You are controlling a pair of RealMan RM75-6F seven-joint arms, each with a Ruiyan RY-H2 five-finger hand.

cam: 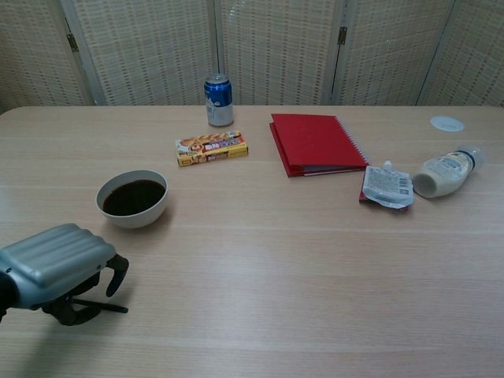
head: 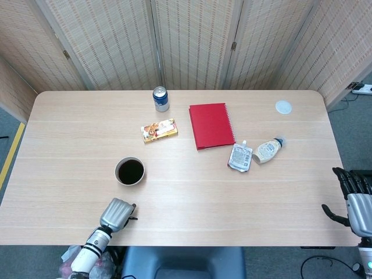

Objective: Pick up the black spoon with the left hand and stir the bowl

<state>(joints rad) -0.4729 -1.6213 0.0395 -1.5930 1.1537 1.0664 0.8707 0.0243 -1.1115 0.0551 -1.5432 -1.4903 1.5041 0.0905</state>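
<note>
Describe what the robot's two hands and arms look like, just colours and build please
The left hand has a ribbed silver-grey shell over its back with black fingers beneath; in the head view it joins a white forearm ringed by a dark band. The right hand at the table's edge matches it: a silver-grey back and black fingers. No markings or loose cables are plainly visible on either.
</note>
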